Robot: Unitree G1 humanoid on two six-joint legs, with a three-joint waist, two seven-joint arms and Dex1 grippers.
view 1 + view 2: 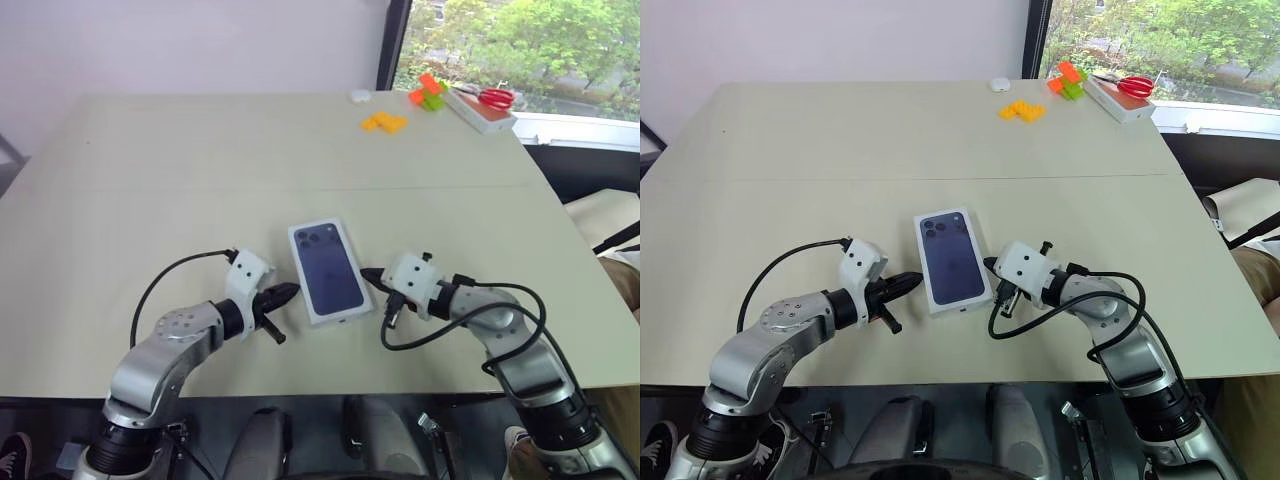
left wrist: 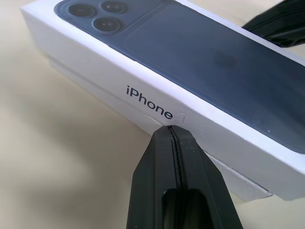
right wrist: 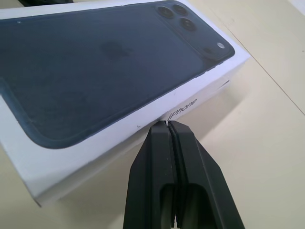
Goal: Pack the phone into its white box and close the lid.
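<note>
Beige table (image 1: 150, 190) stands beside window (image 1: 520, 40).

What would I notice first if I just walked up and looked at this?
The lid with a dark phone picture, sitting on the white box in the middle of the table. The shut left end effector and shut right end effector point at its two long sides. Bright orange and green blocks and red scissors lie at the far corner.

I can't see the phone: the lid (image 1: 327, 272) covers the white box (image 2: 143, 119), leaving just a sliver of its wall showing under the lid's rim.
</note>
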